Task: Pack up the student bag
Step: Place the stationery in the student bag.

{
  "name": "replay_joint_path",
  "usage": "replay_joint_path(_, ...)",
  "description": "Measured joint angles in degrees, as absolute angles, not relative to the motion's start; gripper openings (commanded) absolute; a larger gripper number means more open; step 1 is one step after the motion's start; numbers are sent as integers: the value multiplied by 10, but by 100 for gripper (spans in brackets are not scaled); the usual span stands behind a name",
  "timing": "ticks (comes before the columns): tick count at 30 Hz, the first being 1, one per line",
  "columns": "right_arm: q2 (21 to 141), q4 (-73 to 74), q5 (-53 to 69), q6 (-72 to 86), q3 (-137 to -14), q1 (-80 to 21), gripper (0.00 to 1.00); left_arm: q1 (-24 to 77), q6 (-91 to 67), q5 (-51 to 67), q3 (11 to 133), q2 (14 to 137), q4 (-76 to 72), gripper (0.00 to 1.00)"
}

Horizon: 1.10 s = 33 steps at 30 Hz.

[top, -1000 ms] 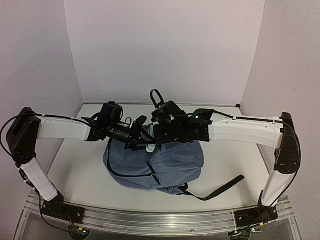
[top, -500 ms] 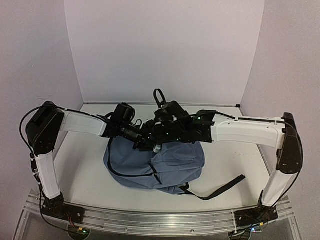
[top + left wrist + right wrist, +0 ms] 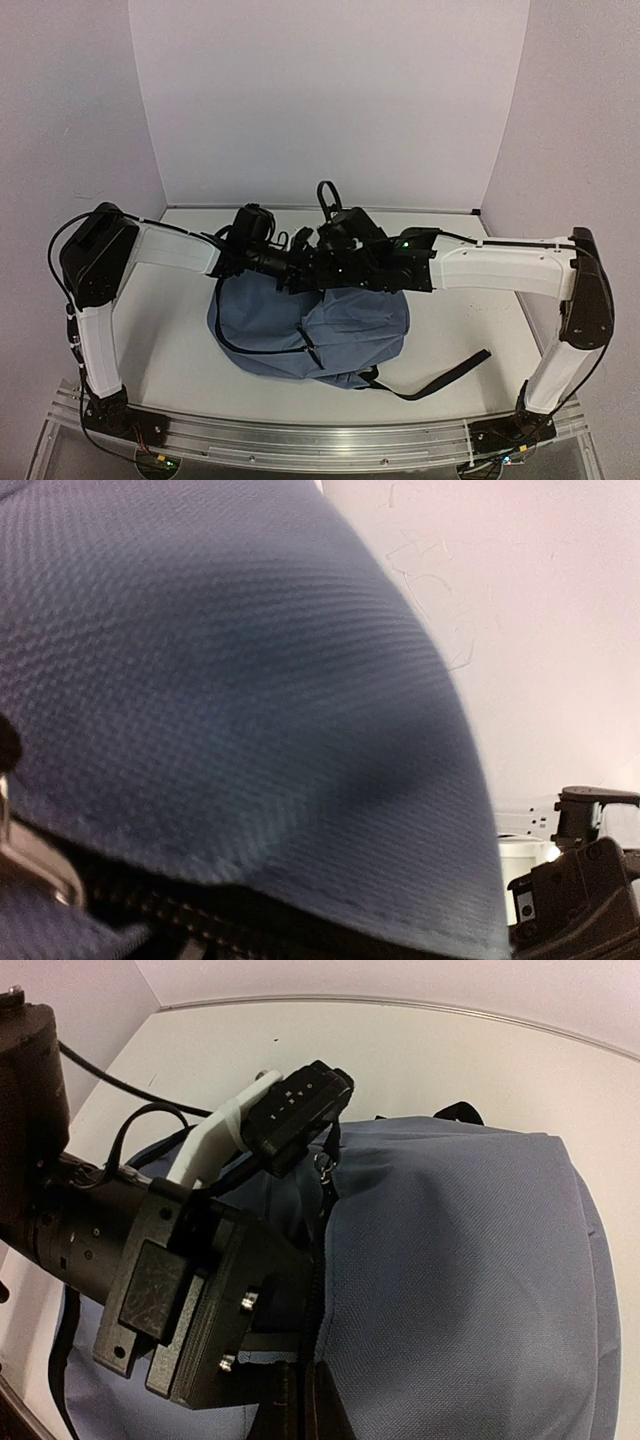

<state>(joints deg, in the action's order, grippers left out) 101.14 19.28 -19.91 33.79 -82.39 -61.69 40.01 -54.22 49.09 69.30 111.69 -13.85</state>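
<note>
The student bag (image 3: pixel 345 330), slate-blue fabric with a black zip, lies in the middle of the table. A black cable loop (image 3: pixel 325 193) stands up from my right gripper. My right gripper (image 3: pixel 308 1412) is shut, and the bag's zip edge (image 3: pixel 322 1260) runs in between its dark fingertips. My left gripper (image 3: pixel 296 268) reaches in at the bag's top opening, right against the right gripper (image 3: pixel 322 262). In the right wrist view its black body (image 3: pixel 190 1290) and a black camera on a white bracket (image 3: pixel 280 1115) hang over the opening; its jaws are hidden. Blue fabric (image 3: pixel 220 680) fills most of the left wrist view.
A black shoulder strap (image 3: pixel 450 368) trails from the bag toward the front right. White table (image 3: pixel 160 340) lies to the left and right of the bag. Pale walls close in the back and both sides. The arm bases stand on a metal rail (image 3: pixel 320 440) at the near edge.
My left arm has pushed further right and back over the bag's top. A pale object seen below its jaws earlier no longer shows. The cable loop and right gripper have shifted slightly right.
</note>
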Motion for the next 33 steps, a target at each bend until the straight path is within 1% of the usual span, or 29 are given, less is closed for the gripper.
replay_joint_path(2, 1009, 192, -201, 340, -823, -617, 0, 401, -525, 472, 685, 1099, -124, 73)
replay_joint_path(4, 1007, 192, -203, 341, -823, -617, 0, 401, -510, 446, 677, 1073, -95, 74)
replay_joint_path(5, 1007, 191, -202, 341, -823, -617, 0, 401, -501, 435, 673, 1061, -79, 73)
replay_joint_path(11, 1007, 191, -199, 341, -822, -618, 0, 408, -468, 400, 670, 1035, -26, 54)
replay_joint_path(14, 1007, 191, -197, 341, -822, -618, 0, 421, -460, 391, 671, 1036, -14, 52)
replay_joint_path(17, 1007, 190, -189, 341, -822, -618, 0, 432, -449, 372, 674, 1034, -1, 53)
replay_joint_path(19, 1007, 191, -180, 340, -822, -618, 1, 435, -446, 348, 672, 1026, 14, 57)
replay_joint_path(21, 1007, 190, -171, 341, -822, -618, 12, 434, -443, 317, 665, 1003, 38, 63)
replay_joint_path(23, 1007, 189, -161, 341, -821, -618, 29, 430, -437, 291, 655, 970, 66, 70)
replay_joint_path(27, 1007, 184, -144, 345, -819, -618, 46, 421, -424, 240, 649, 904, 134, 84)
replay_joint_path(28, 1007, 183, -142, 344, -818, -618, 49, 419, -421, 226, 648, 889, 154, 88)
replay_joint_path(29, 1007, 183, -142, 342, -818, -618, 49, 417, -419, 213, 648, 875, 174, 91)
replay_joint_path(31, 1005, 182, -142, 340, -818, -617, 41, 413, -415, 190, 648, 856, 210, 96)
replay_joint_path(33, 999, 182, -137, 334, -819, -612, 32, 406, -411, 167, 645, 836, 247, 98)
